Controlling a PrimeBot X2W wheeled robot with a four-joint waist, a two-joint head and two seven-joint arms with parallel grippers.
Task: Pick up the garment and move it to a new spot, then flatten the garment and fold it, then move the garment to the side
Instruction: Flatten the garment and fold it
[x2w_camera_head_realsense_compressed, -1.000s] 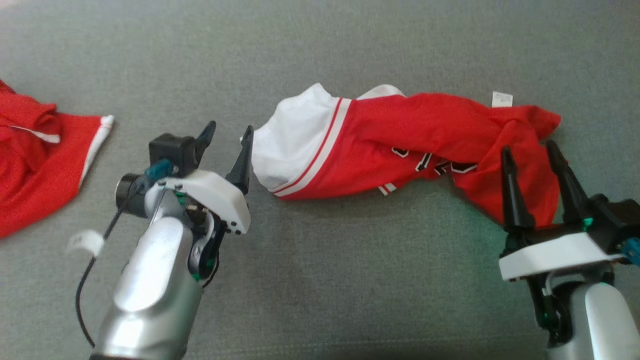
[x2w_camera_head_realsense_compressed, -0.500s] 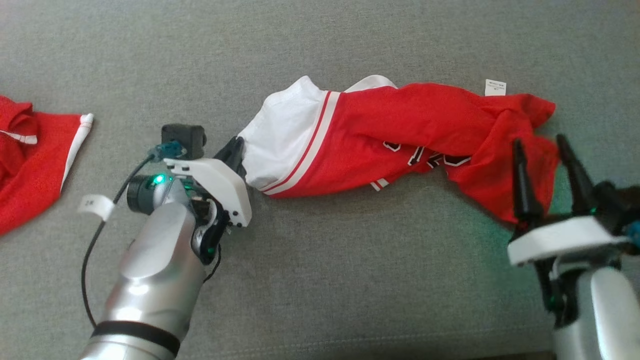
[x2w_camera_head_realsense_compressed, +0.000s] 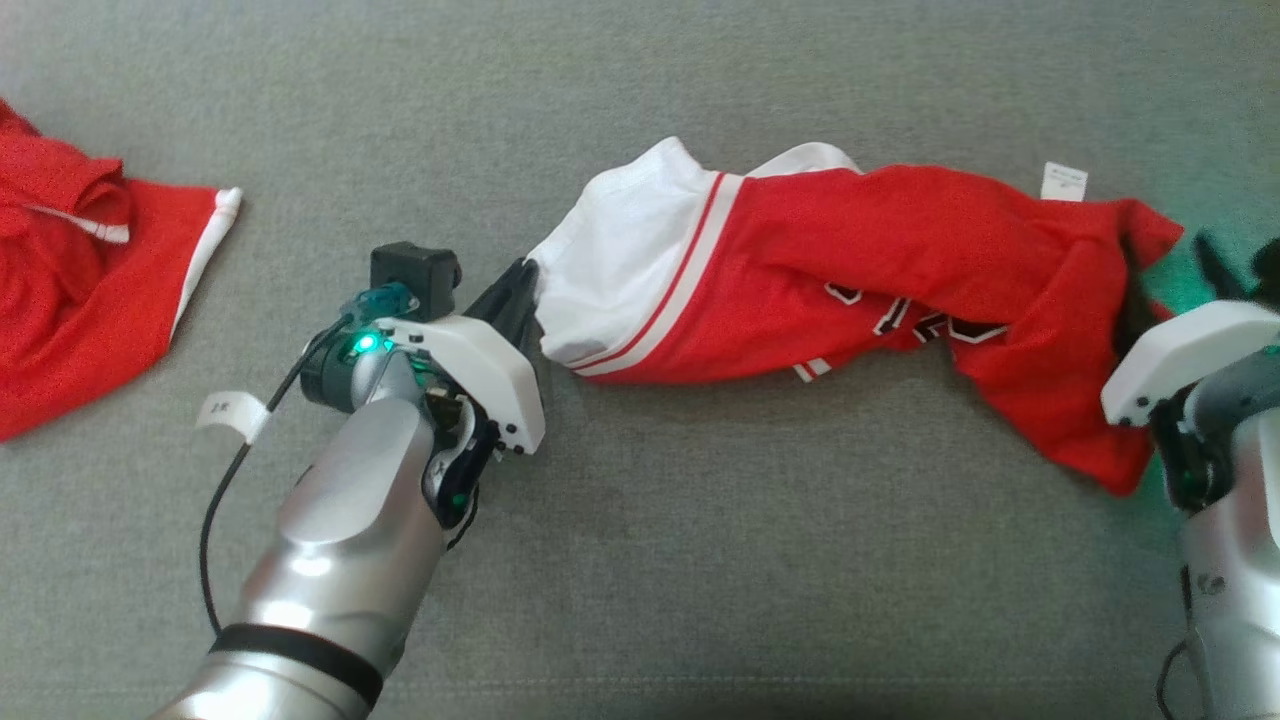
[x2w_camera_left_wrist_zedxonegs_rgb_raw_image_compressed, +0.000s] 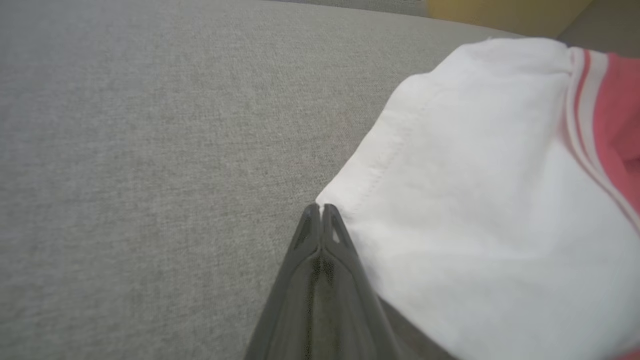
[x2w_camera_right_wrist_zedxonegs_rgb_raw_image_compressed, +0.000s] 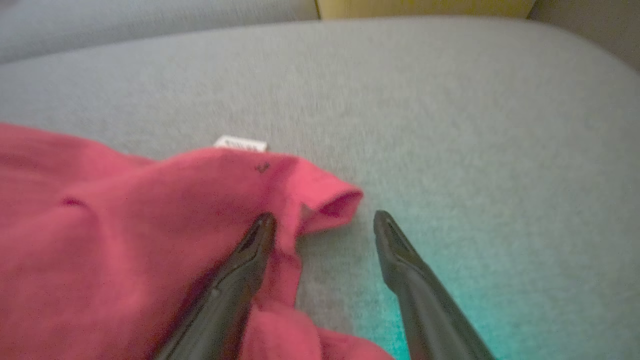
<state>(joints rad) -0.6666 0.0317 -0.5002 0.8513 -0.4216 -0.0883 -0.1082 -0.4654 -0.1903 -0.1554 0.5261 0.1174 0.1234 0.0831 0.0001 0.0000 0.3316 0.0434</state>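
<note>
A crumpled red-and-white mesh jersey (x2w_camera_head_realsense_compressed: 880, 270) lies stretched left to right across the middle of the grey fabric cushion (x2w_camera_head_realsense_compressed: 700, 560). The left claw (x2w_camera_head_realsense_compressed: 522, 285) touches its left corner. The right claw (x2w_camera_right_wrist_zedxonegs_rgb_raw_image_compressed: 325, 217) straddles its right edge. A second red-and-white cloth garment (x2w_camera_head_realsense_compressed: 80, 290) lies well apart, far left.

The garment (x2w_camera_head_realsense_compressed: 850, 270), a red jersey with one white, stripe-edged sleeve and dark lettering, lies bunched in a long crumpled band across the grey upholstery (x2w_camera_head_realsense_compressed: 640, 560), its white tag (x2w_camera_head_realsense_compressed: 1063, 182) showing.
</note>
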